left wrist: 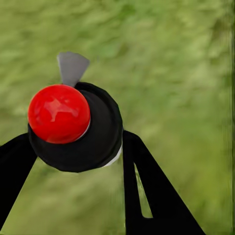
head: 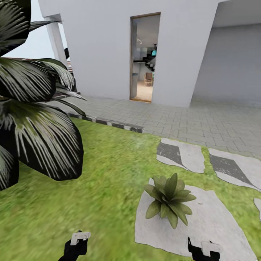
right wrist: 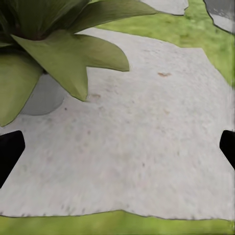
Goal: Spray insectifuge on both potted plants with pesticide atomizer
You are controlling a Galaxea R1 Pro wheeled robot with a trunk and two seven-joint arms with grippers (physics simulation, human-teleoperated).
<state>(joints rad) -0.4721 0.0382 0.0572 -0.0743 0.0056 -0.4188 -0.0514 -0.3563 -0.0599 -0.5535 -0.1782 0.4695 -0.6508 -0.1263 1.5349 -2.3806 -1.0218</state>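
The atomizer [left wrist: 73, 127] has a red ball top, a black cap and a grey nozzle. It sits between the black fingers of my left gripper [left wrist: 78, 161], which is shut on it above the lawn. One potted plant [head: 168, 197], a green rosette in a small grey pot [right wrist: 44, 95], stands on a pale stepping stone [head: 214, 221]. My right gripper [right wrist: 119, 149] hangs open just short of that plant, over the stone, with nothing between its fingers. In the head view my left gripper [head: 78, 243] and right gripper [head: 203, 251] sit at the bottom edge. The second potted plant is out of view.
A big dark shrub with white-striped leaves [head: 32, 119] crowds the left. Two more stepping stones [head: 181, 154] [head: 235, 168] lie beyond the plant. A striped curb [head: 108, 123] borders grey paving [head: 203, 119] before a white house wall with an open doorway [head: 145, 58].
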